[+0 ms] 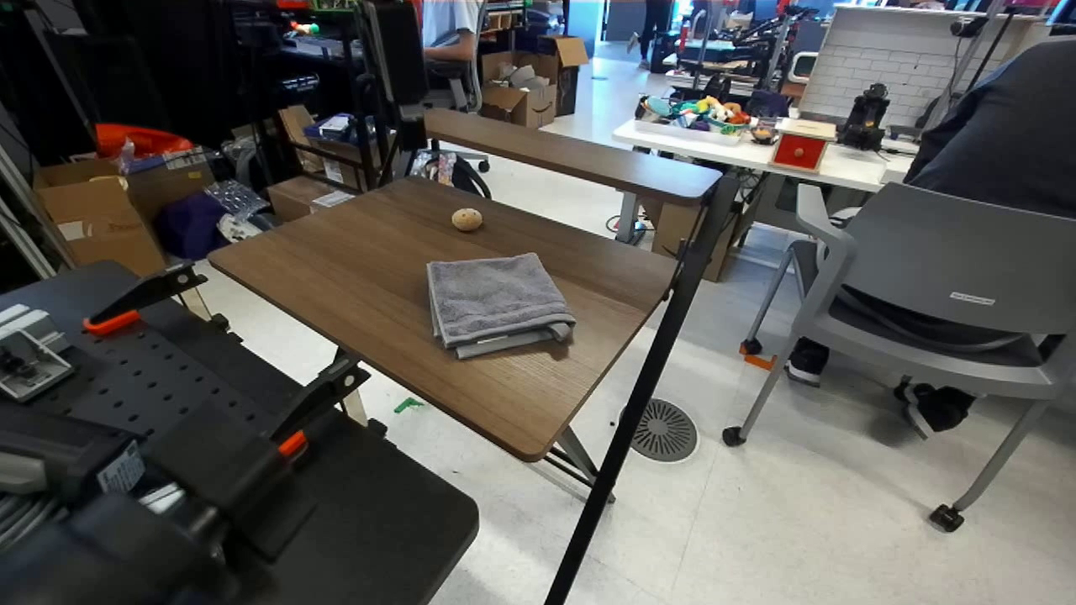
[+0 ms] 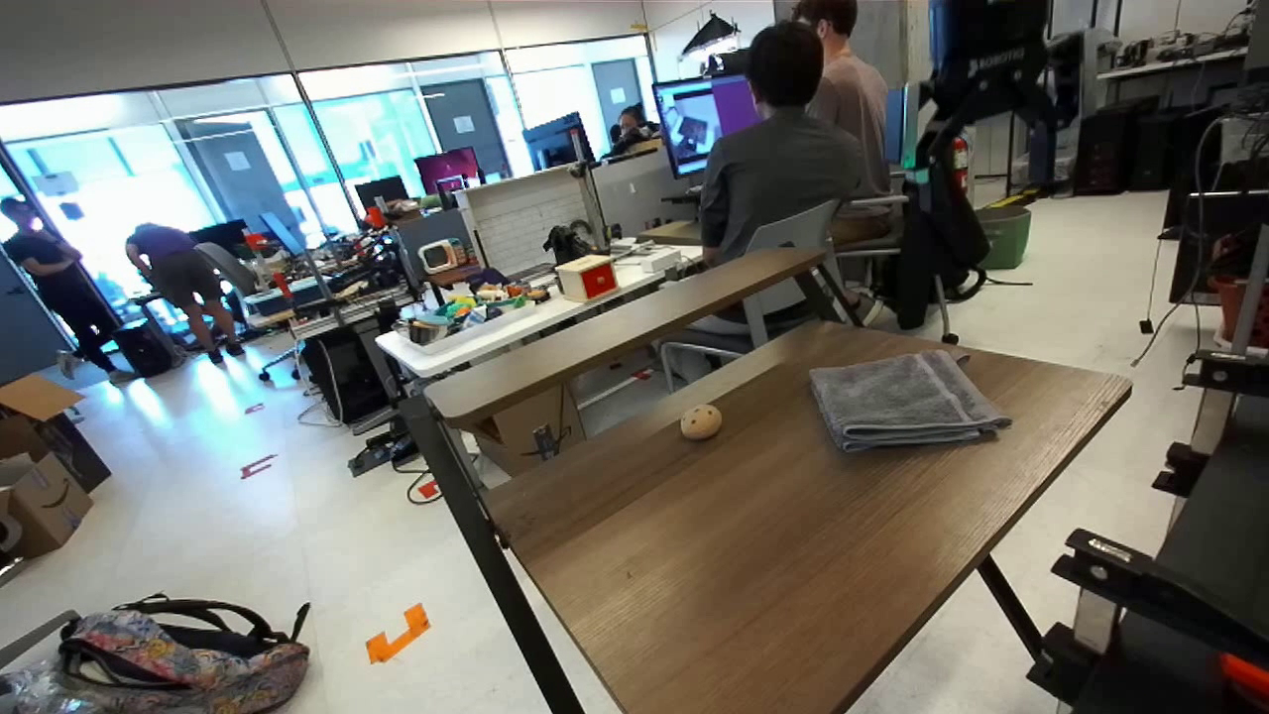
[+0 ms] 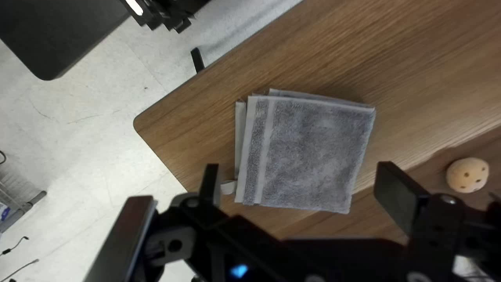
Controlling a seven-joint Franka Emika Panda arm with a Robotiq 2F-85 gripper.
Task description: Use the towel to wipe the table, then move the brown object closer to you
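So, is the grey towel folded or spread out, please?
Folded: the wrist view shows the grey towel with offset layers along two edges.

Towel (image 3: 309, 152): cloth, matt, rough pile, smoother flat bands | counter (image 1: 353, 244): wood-grain, smooth, low sheen | brown object (image 3: 467, 175): matt, dark-spotted | fingers (image 3: 397, 197): matt, smooth | chair back (image 1: 967, 252): smooth plastic | floor (image 1: 714, 521): smooth, glossy | box (image 1: 113, 231): matt cardboard

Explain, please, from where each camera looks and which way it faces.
In an exterior view: above the towel end of the table, facing down across it; no robot part is certain.
In an exterior view: above the opposite end, facing across to the seated person; gripper upper right.
Wrist view: over the table, facing the towel below; both fingers show.
All share table, towel, brown object.
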